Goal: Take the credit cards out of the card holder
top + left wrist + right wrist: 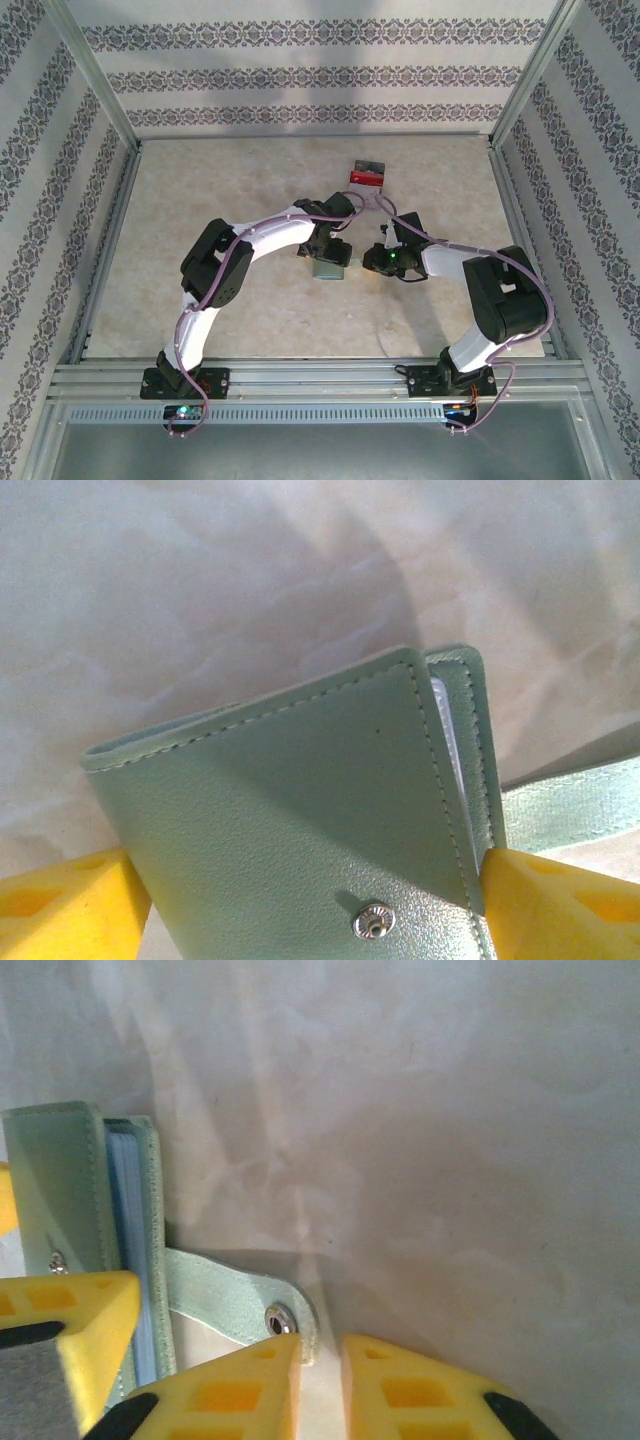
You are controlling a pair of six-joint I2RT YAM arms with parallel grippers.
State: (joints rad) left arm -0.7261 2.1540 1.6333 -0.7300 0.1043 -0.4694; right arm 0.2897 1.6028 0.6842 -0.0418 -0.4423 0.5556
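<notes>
Opening stage: left gripper (310,880) straddles the card holder (290,780), right gripper (322,1360) sits nearly closed by the strap (220,1295); both grips unclear. Next: unfold it.

On my feed the table (169,318) was a pale beige slab with a faint marbled pattern, bounded by aluminium rails (300,372) along its near edge and both sides. Toward the far edge, a little right of centre, a small box stood on it, with pale grey nearest me and red behind. Near the middle was the card holder (330,268), grey-green and folded. I could not tell whether it rested on the surface or hung just above it. Its strap (225,1295), with a metal snap at the tip, stuck out sideways, low over the tabletop. Up close the surface looked mottled and softly shadowed.
</notes>
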